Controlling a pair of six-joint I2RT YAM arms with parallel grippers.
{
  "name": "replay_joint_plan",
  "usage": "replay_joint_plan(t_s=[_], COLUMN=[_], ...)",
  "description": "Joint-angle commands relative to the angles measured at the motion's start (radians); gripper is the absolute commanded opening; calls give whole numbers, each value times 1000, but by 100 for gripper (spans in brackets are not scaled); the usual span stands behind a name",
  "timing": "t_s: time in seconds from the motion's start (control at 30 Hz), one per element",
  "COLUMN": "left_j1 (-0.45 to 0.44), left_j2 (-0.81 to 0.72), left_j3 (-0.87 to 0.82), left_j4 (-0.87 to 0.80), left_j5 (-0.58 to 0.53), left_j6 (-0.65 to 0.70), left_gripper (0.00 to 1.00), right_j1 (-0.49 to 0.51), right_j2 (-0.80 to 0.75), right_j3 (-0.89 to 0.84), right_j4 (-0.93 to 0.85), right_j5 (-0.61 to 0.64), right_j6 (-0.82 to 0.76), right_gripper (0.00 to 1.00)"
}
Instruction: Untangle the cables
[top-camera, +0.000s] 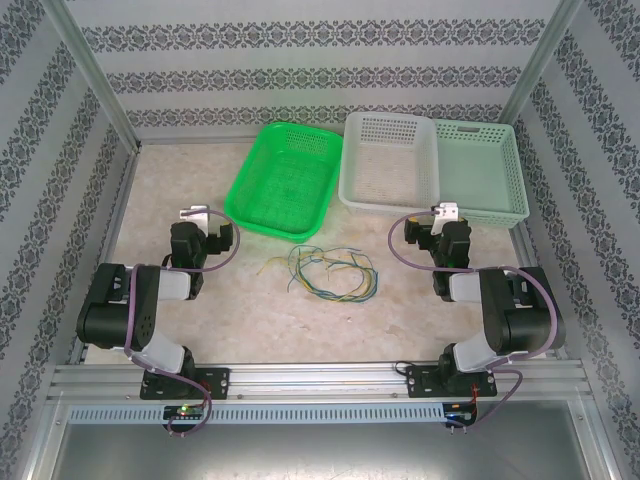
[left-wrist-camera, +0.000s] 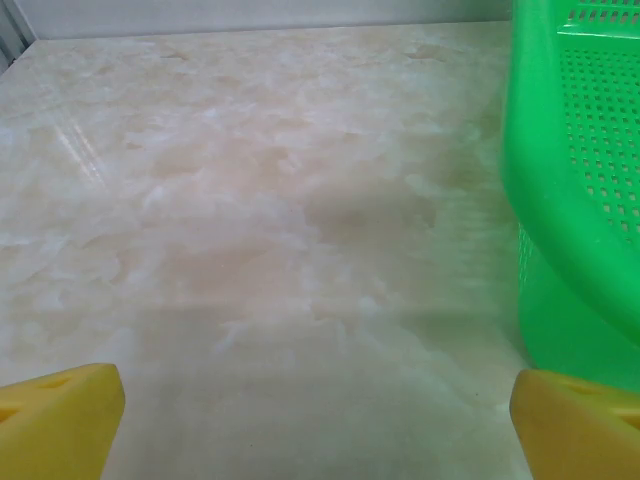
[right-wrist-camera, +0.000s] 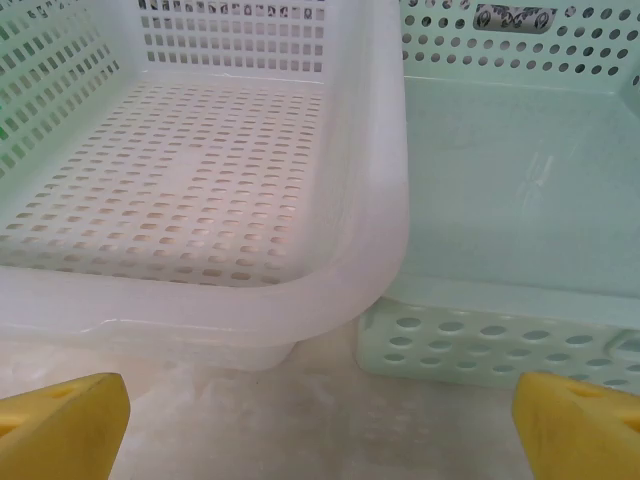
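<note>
Left tool (left-wrist-camera: 320, 425): yellow wedge tips; green basket, marbled table (top-camera: 250, 315).

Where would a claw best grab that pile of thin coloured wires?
Probably one loose end at the tangle's left edge, from straight above: the cables lie flat on the table, and the ends there splay apart from the crossed middle.

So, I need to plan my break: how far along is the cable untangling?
Nothing looks done: the cables lie in one tangled heap on the table. Nothing is in hand: the left gripper, by the green basket, and the right gripper, facing the white basket and pale green basket, are open and empty. All the separating is left.
</note>
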Motion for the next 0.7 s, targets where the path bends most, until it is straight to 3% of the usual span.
replay_joint_plan(t_s=[0.0,0.67], left_j1=[2,2], left_j2=[6,7], left_j3=[1,3], left_j4=[24,22], left_j5=[-10,-10], left_j6=[-6,-6], left_gripper=[100,100], right_j1=[3,-7], right_j2=[-3,-2], right_j3=[22,25], right_j4=[6,0], right_j5=[-5,-24], right_j6=[11,16], right_gripper=[98,98])
